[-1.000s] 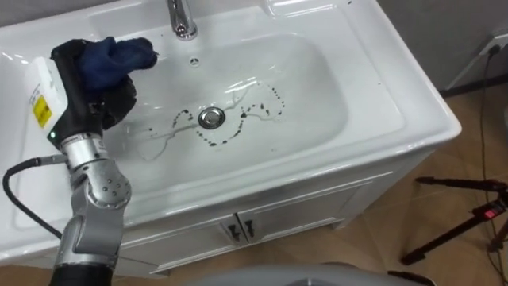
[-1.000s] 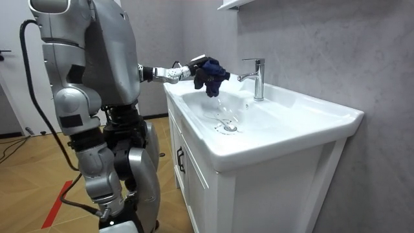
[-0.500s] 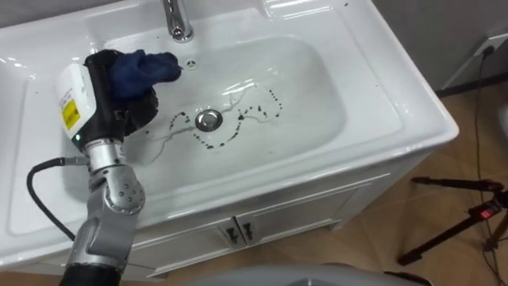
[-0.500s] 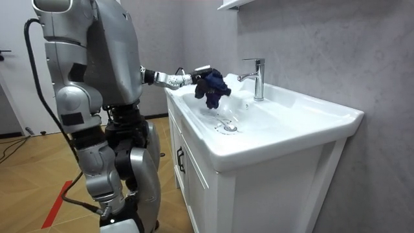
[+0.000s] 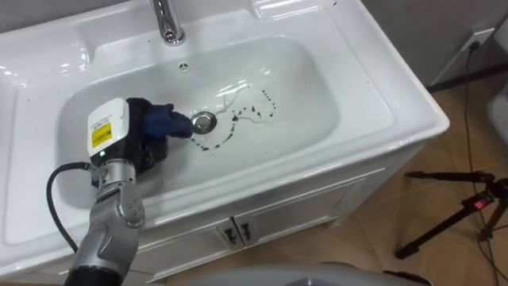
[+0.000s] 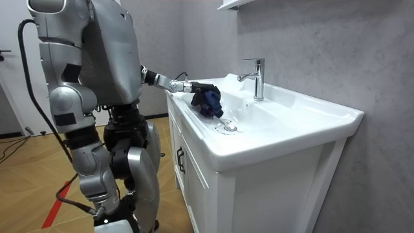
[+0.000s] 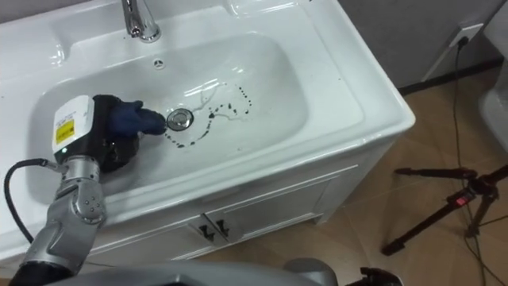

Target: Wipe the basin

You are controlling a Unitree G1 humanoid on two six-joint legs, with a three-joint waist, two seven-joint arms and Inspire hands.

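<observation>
Around the left hand (image 5: pixel 135 147) spreads the white basin (image 5: pixel 333 95). The hand is down inside the bowl, its fingers clenched round a blue cloth (image 5: pixel 167 123), probably so the wad can be pressed onto the porcelain. Just beyond the cloth sits the drain (image 5: pixel 204 121), and past it a trail of dark marks (image 5: pixel 258 103), the dirt to wipe. The eye views show those marks. The room view instead shows the robot standing at the cabinet (image 6: pixel 200 188), its arm reaching over the rim.
</observation>
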